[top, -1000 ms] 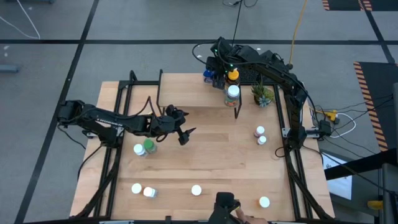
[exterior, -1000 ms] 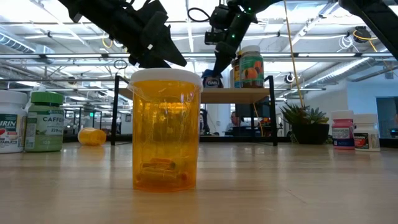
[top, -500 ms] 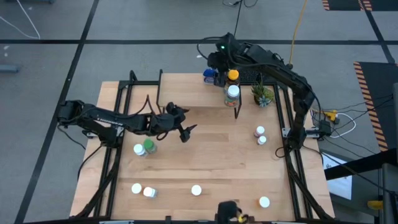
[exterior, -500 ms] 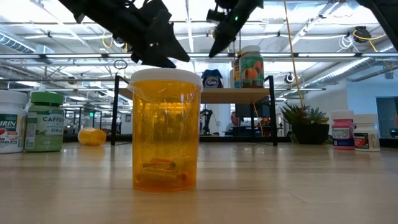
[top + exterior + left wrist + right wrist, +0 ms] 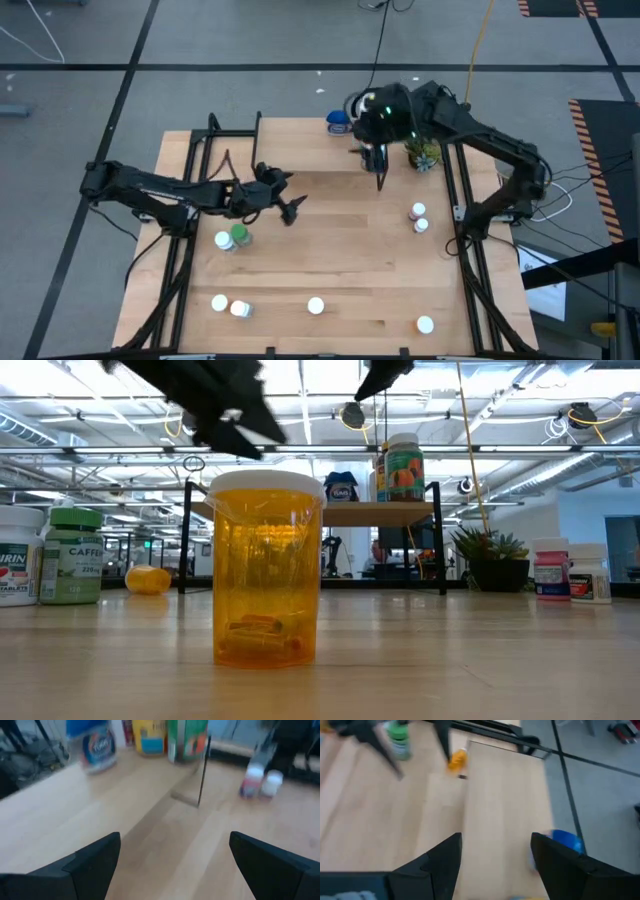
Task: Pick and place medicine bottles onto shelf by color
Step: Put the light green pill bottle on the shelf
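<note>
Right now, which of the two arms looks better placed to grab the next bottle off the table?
Probably the left. Its open, empty left gripper hovers mid-table, close to the green bottle and the white bottle beside it. The right gripper, also open, is up over the shelf, far from the loose bottles.

Translucent glossy plastic bottle [image 5: 265, 568], matt wooden tabletop [image 5: 450, 660]

Two dark, almost black arms built of slim jointed links, each with black cables running along it, the left arm [image 5: 160, 190] with faint white lettering on one link. Small green light glowing on the right arm [image 5: 470, 125] near its wrist. Matte black, wedge-shaped fingers [image 5: 95, 862] on both grippers, flat-sided with angular edges.
</note>
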{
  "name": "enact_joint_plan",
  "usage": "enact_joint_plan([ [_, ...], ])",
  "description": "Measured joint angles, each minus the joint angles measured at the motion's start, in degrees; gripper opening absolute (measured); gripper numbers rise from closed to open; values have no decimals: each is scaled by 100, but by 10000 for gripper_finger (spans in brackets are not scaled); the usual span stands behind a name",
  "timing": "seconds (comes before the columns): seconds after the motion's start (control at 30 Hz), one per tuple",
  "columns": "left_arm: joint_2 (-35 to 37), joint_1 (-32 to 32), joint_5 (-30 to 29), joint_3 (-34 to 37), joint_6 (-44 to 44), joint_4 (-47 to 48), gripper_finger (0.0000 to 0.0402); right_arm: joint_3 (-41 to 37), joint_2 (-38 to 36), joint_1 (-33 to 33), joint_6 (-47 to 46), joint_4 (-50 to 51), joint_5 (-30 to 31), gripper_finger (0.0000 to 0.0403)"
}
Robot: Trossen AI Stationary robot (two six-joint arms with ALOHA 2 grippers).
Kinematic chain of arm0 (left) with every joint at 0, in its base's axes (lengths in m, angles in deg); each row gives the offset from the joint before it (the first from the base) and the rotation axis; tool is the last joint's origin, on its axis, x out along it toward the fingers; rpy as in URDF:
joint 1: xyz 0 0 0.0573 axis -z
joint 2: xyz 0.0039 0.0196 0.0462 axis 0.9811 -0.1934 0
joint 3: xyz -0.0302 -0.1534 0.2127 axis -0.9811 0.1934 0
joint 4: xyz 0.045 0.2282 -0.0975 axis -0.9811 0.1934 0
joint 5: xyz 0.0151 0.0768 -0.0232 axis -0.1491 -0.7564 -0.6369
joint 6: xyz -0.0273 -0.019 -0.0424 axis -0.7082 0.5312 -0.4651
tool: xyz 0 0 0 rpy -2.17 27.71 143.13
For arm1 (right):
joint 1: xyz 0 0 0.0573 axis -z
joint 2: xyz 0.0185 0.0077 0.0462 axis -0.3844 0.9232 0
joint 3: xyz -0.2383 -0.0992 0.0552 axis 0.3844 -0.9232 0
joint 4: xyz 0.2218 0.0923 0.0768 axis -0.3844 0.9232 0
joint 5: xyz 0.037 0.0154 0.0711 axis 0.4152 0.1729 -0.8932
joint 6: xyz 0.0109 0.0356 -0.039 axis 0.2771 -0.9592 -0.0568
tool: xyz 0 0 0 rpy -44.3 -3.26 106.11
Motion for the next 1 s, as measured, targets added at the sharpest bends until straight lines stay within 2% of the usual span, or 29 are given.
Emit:
enact_joint_plan([
  [0.17,490,374,-89,-215,-345,1287,376,-1328,-717,-518,-209,-892,7,233],
  [0.27,703,613,258,-242,-704,2038,376,-2064,-1034,-854,-418,-1421,9,233],
  [0.37,835,890,533,-250,-1520,2930,376,-2808,-1318,-1195,-648,-2038,13,233],
  [0.57,842,1364,722,-234,-3907,5048,376,-4311,-1566,-1797,-773,-3943,13,233],
  [0.73,609,1790,1068,-231,-5005,5587,376,-5128,-1557,-2017,-822,-4912,22,233],
  [1.0,79,2107,1182,-229,-5946,6180,376,-5944,-1552,-2194,-1389,-6035,22,233],
])
